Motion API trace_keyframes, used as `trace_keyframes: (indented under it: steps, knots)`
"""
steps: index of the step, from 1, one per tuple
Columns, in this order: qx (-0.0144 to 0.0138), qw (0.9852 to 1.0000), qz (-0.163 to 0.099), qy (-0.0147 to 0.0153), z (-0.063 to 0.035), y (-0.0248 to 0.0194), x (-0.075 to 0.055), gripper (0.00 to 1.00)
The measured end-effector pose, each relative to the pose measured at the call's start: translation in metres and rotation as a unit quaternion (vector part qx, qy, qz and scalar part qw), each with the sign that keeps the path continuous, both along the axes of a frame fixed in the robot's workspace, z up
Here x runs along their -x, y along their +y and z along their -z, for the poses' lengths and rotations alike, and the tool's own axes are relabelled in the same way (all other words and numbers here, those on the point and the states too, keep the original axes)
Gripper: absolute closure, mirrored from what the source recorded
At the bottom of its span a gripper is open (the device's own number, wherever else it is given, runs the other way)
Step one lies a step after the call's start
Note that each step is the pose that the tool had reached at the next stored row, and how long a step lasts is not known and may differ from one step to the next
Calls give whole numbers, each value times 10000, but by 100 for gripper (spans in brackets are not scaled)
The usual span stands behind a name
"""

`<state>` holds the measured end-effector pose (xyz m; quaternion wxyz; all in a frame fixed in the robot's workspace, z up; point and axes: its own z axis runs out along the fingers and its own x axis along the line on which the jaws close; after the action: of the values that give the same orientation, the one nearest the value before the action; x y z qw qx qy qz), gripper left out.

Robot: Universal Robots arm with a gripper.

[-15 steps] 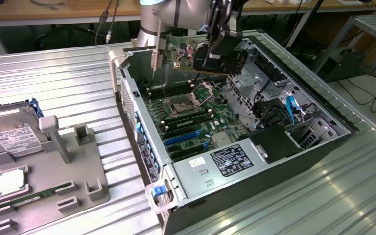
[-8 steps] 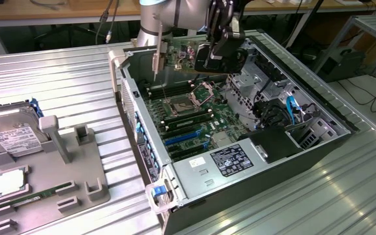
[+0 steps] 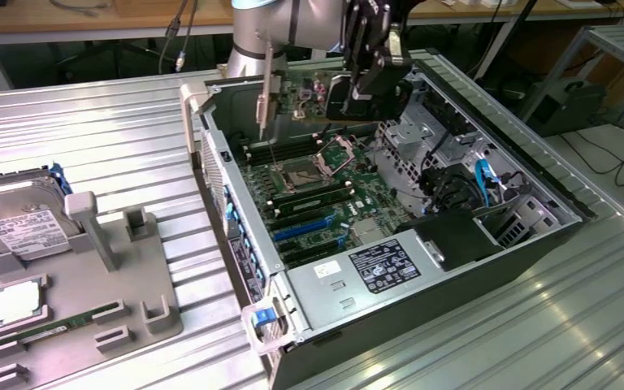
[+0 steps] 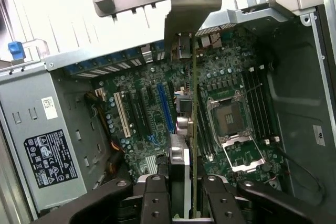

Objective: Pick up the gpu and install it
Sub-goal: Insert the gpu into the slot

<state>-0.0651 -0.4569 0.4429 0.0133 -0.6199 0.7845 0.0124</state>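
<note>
**Position.** The gpu [image 3: 303,96] is held by the gripper [image 3: 369,81] above the far end of the open computer case [image 3: 214,154]. It is clear of the motherboard [image 3: 312,195] and is not seated in any slot. In the wrist view the gpu [image 4: 192,103] is seen edge-on, with its silver end bracket [image 4: 190,9] at the end away from the gripper [image 4: 186,195].

**Jaws.** The jaws are closed part-way onto the card, with one of the fingers [image 4: 155,198] set against each face, at the end opposite the bracket.

**Handling.** The card is judged to be light and stiff but fragile. Hold is best taken across the flat faces near the shroud; the fan, the small board components and the contact edge are to be avoided. Because it is gripped at one end only, some tilt at the bracket end is to be expected.

**Other items.** A hard drive [image 3: 25,227] rests on the grey fixture [image 3: 127,276] at the exterior view's left, well apart from the case.
</note>
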Motion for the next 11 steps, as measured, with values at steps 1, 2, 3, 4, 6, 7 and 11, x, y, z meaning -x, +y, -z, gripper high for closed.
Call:
trace_keyframes:
  steps: [1,2,3,4,6,7,11]
  knots:
    - [0,10000,-62,-1,1,0,0,72]
    - [0,9999,-125,-2,3,0,-1,72]
    - [0,9998,-193,-4,4,0,-1,72]
    - [0,9996,-277,-4,5,0,-1,72]
    - [0,9990,-453,-6,8,0,-2,72]
    - [0,9986,-529,-8,11,0,-2,72]
    - [5,9978,-661,-95,23,-1,-2,72]
